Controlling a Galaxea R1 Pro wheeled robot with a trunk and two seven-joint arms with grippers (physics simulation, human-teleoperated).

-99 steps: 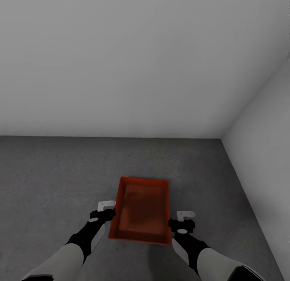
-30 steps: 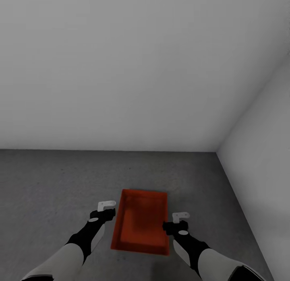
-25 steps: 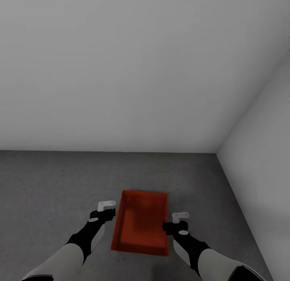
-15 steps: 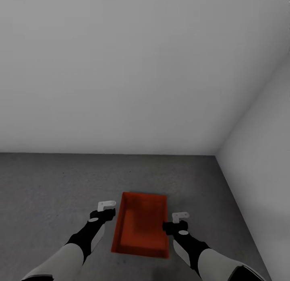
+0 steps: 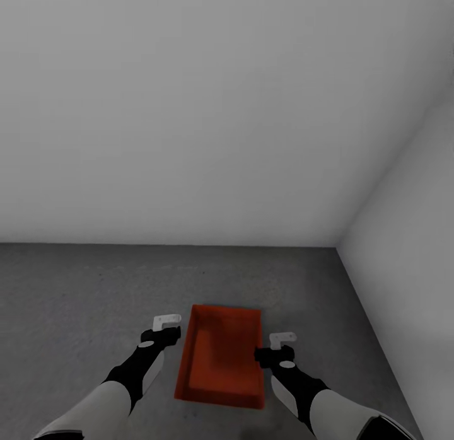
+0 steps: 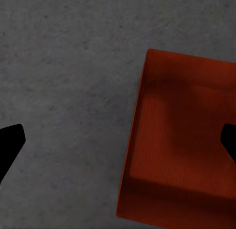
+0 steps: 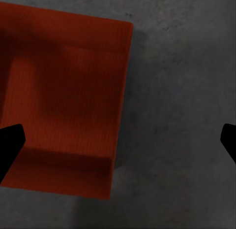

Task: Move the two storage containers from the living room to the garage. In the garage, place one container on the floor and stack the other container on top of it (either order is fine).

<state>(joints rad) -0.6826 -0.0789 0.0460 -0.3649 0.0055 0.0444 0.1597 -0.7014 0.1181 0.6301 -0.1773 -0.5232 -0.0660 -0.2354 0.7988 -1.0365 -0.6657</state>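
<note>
The bin (image 5: 222, 359) is an orange-red, rectangular, open-top container with thin plain walls and a finely ribbed bottom; the ribbing is visible in both wrist views (image 6: 184, 150) (image 7: 64, 101). It lies flat on the floor (image 5: 75, 289), a dark grey speckled concrete surface that meets plain white walls (image 5: 208, 112) at a corner ahead and to the right. The bin's opening faces up. Its long axis runs away from the robot toward the far wall, with one short wall nearest the robot. The bin sits between the two hands. The left hand (image 5: 167, 321) is just beside the bin's left long wall, near the far half of that wall, with a strip of floor visible between them. The right hand (image 5: 282, 337) is just beside the right long wall, near its middle; contact with the wall cannot be determined from the head view. Both hands are released, grasping nothing: in the left wrist view the two dark fingertips (image 6: 10, 143) stand wide apart at opposite edges, and in the right wrist view the fingertips (image 7: 10, 140) stand equally wide, with the bin's rim and the floor between them. Each forearm is black near the wrist and light grey farther back.
</note>
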